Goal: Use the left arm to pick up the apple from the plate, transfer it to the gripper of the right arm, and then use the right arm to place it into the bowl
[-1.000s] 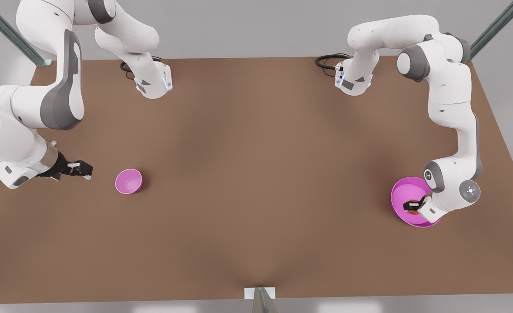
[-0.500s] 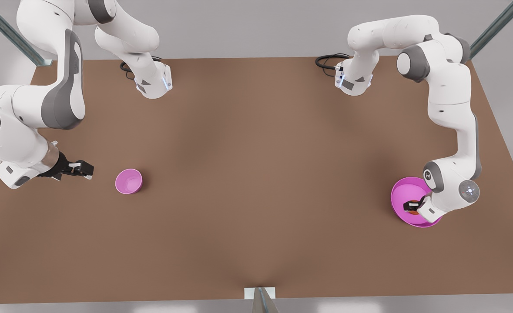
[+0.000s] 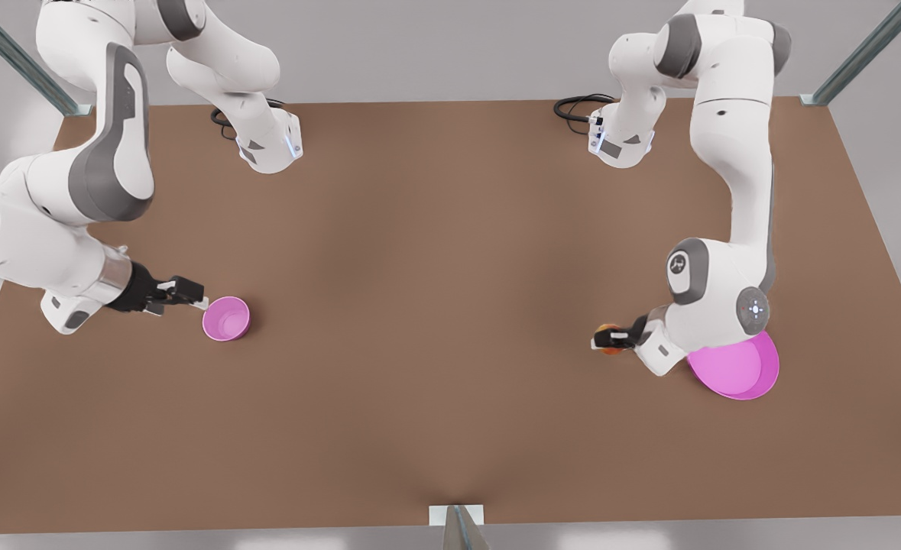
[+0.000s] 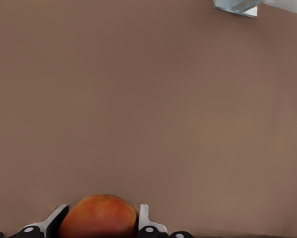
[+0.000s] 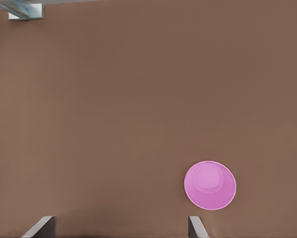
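Brown surface (image 3: 435,305) lies bare between the arms, leaving room for the handover. Left hand (image 3: 601,338) clamps the apple (image 3: 610,339) just off the plate (image 3: 737,374); right hand (image 3: 190,294), fingers spread, waits beside the bowl (image 3: 226,318), ready to receive.

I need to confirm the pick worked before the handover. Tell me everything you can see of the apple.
The apple is a small round fruit, red-orange with a yellower patch, smooth and matte. It sits clamped between the two fingers of the left hand, one finger on each side. In the front view it is off the plate, carried over bare table on the plate's side toward the middle. Its lower part is cut off in the left wrist view, and whether a stem shows cannot be told.
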